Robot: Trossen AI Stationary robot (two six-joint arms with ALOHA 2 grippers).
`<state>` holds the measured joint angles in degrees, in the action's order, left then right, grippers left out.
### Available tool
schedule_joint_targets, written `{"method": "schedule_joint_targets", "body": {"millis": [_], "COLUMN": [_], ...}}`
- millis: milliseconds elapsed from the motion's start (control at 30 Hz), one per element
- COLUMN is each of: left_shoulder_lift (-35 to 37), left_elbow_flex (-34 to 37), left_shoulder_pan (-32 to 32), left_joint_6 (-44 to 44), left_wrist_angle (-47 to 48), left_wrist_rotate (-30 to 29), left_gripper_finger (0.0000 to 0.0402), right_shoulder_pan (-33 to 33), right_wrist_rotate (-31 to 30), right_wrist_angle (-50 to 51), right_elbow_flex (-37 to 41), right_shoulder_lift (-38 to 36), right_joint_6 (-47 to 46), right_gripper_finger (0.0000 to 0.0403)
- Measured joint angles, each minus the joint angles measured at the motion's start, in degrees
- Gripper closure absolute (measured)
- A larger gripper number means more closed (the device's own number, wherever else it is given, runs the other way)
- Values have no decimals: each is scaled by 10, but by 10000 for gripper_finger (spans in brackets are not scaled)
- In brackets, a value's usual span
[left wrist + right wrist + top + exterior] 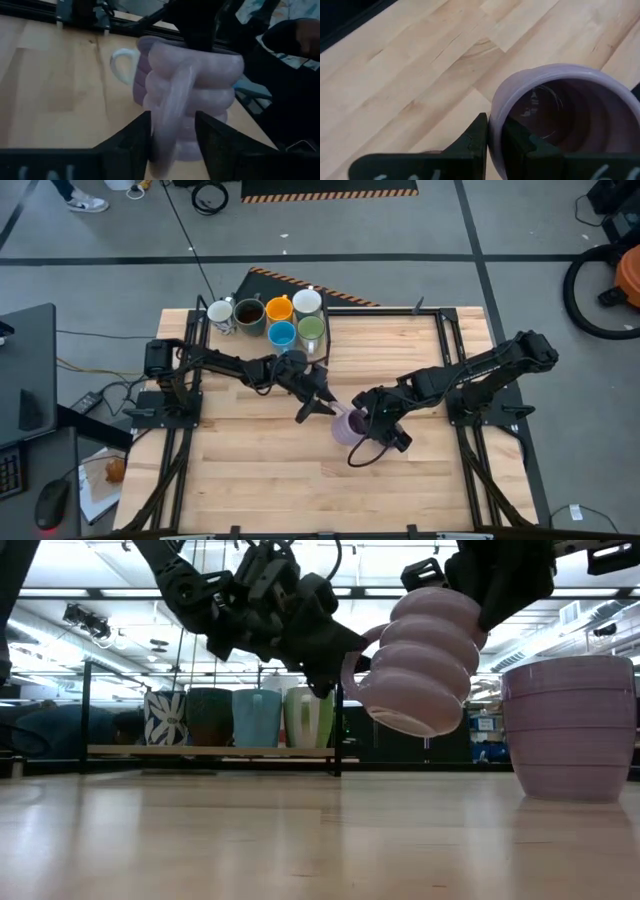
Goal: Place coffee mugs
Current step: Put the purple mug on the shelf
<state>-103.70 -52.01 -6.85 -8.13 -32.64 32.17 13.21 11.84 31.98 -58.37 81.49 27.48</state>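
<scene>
A ribbed lavender mug (pixel 425 660) is held tilted in the air above the table (pixel 260 480), clear of the wood. Its rim is pinched by the right gripper (pixel 492 142), whose fingers are pressed together on the wall, one inside and one outside. Its handle (pixel 172 117) lies between the fingers of the left gripper (pixel 172 145), which are spread on either side of it; whether they touch it cannot be told. In the low view a second lavender mug (pixel 570 725) stands upright on the table, beside the right gripper and on the side away from the left one. Six further mugs (pixel 268 318), among them white, orange, blue, green and a dark one, are grouped at the far edge of the table, well behind the left gripper.

The step in hand appears to be a handover of the lifted mug between the two arms. For the next move, the handle would need to be firmly clamped by the left fingers before the rim is let go by the right, otherwise the tilted mug could drop.
</scene>
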Motion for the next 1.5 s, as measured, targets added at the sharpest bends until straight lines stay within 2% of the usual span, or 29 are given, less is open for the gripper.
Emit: {"method": "schedule_joint_targets", "body": {"millis": [300, 667, 1067, 1300, 1500], "left_shoulder_lift": [0, 1, 4, 6, 31], "left_elbow_flex": [0, 0, 0, 0, 0], "left_shoulder_pan": [-1, -2, -7, -14, -11], "left_joint_6": [8, 15, 17, 21, 40], "left_wrist_angle": [2, 9, 9, 15, 53], "left_wrist_rotate": [-4, -6, 8, -8, -66], "left_gripper_finger": [344, 344, 341, 340, 340], "right_shoulder_pan": [0, 0, 0, -1, -1], "right_wrist_rotate": [-10, -48, -79, -125, -185], "right_wrist_angle": [6, 7, 53, 144, 195], "right_elbow_flex": [0, 0, -36, -80, -91], "right_shoulder_lift": [0, 0, 0, -5, -29], "right_joint_6": [-6, -48, -70, -111, -160], "right_gripper_finger": [357, 320, 230, 224, 225]}}
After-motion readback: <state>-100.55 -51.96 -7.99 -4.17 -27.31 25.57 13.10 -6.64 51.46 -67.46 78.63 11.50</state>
